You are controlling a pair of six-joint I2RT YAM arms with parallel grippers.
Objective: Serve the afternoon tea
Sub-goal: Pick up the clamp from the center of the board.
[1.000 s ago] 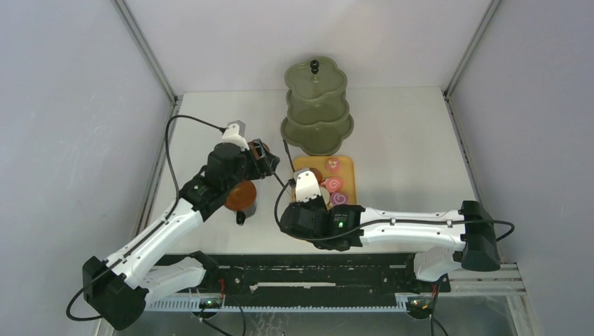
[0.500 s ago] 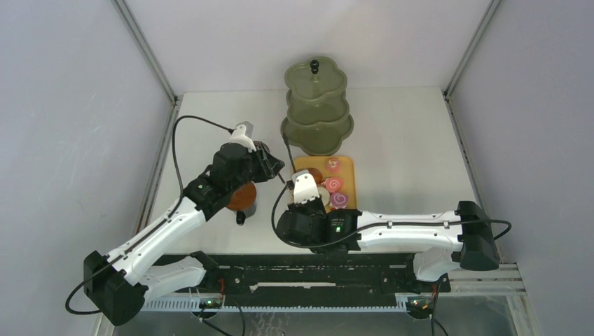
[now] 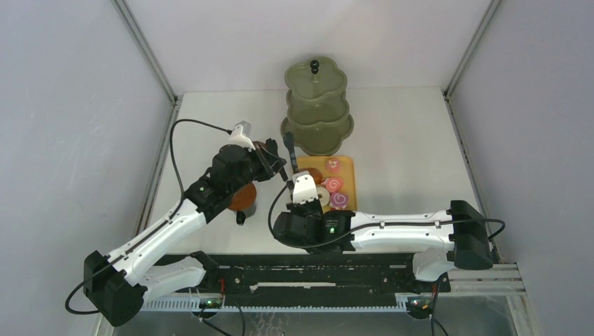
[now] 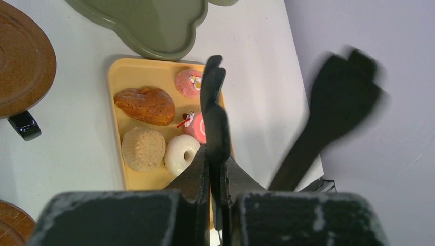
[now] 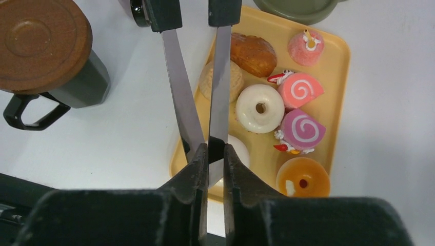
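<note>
The black tongs point(image 3: 289, 152) hang over the table between both arms. My left gripper point(image 4: 218, 169) is shut on one black tong arm point(image 4: 215, 110); the other arm point(image 4: 333, 102) is blurred at the right. My right gripper point(image 5: 215, 151) pinches a steel blade point(image 5: 220, 87) near the tongs' hinge end. Below lies the yellow tray point(image 5: 336, 102) with a white donut point(image 5: 260, 108), pink swirl cakes point(image 5: 301, 128) and a brown bun point(image 5: 255, 54). The green three-tier stand point(image 3: 316, 105) rises behind the tray. A dark cup with a brown saucer on top point(image 5: 41, 46) is left of the tray.
An orange donut point(image 5: 302, 179) and a small pink one point(image 5: 307, 47) also lie on the tray. A second brown saucer point(image 4: 10, 225) shows at the left wrist view's lower left corner. Grey walls close in the table point(image 3: 406, 133) on three sides.
My left gripper has closed onto the tongs' black arm. The tongs have tilted up toward the stand, and the right arm has slid slightly back and left.
</note>
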